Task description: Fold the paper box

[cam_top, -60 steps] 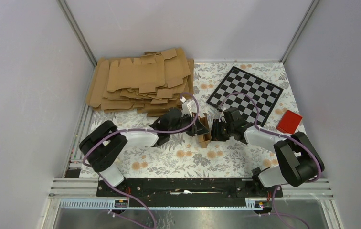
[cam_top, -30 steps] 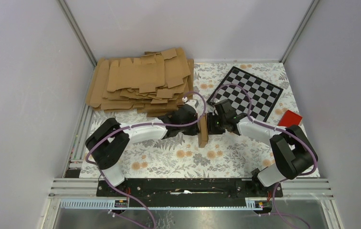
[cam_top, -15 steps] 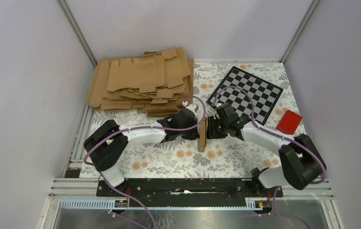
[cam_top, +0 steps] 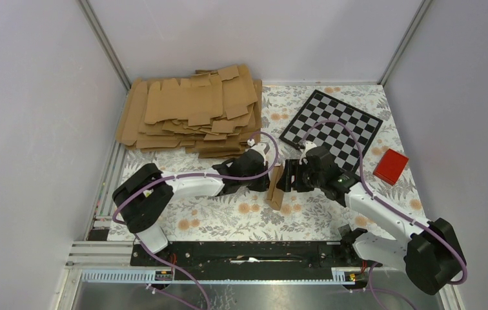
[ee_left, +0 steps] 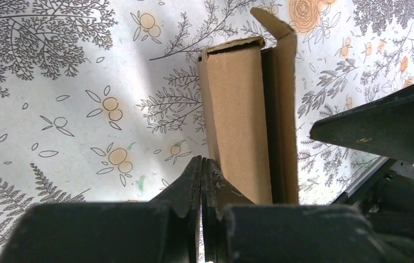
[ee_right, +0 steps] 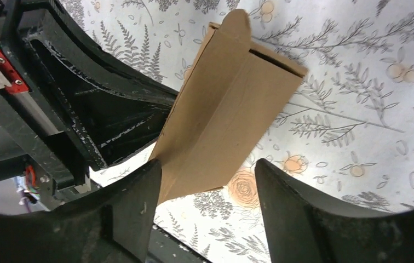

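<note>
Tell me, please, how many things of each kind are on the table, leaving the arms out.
paper box, partly folded: 1
pile of flat cardboard blanks: 1 (the sheets overlap too much to count)
checkerboard: 1
red block: 1
Total: 4

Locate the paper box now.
In the top view, the paper box is mid-table, the shut left end effector against its side, the right end effector open around it.

The paper box [cam_top: 275, 187] is brown, the table [cam_top: 228, 216] floral
</note>
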Controlling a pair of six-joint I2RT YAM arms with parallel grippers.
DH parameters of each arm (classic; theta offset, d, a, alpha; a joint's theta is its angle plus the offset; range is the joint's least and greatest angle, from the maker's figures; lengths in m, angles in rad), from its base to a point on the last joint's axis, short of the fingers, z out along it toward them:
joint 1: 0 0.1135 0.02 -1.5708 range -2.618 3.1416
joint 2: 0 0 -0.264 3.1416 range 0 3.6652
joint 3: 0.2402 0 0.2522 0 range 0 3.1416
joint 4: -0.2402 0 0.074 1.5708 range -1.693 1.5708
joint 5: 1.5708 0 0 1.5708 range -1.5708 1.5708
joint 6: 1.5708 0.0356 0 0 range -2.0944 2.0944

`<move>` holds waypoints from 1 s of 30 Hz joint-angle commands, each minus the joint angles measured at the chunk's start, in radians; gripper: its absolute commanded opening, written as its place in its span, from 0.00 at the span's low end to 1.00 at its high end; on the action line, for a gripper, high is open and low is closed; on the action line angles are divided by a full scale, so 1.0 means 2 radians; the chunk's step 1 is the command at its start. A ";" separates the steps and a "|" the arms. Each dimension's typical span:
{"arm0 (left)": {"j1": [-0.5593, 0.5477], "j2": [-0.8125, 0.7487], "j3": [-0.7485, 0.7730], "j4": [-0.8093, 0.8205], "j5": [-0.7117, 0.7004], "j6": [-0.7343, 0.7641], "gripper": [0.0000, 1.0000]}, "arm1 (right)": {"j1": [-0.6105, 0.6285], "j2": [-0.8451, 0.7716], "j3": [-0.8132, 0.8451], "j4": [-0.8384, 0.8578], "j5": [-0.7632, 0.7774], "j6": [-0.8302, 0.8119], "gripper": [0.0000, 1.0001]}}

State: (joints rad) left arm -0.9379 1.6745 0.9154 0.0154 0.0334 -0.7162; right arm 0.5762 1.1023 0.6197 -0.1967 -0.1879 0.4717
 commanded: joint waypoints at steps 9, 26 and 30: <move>-0.017 -0.022 0.001 0.049 0.022 -0.012 0.00 | 0.002 -0.026 -0.036 0.033 -0.040 0.126 0.88; -0.023 -0.024 -0.015 0.117 0.095 -0.066 0.00 | 0.002 -0.135 -0.118 0.089 -0.010 0.195 0.75; -0.023 -0.045 -0.024 0.095 0.069 -0.062 0.00 | 0.002 -0.098 -0.107 0.135 -0.039 0.198 0.75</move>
State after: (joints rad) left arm -0.9745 1.6642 0.8806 0.1745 0.1772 -0.8234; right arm 0.5762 0.8516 0.3851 -0.0834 -0.2253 0.8295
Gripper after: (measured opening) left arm 0.009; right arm 0.756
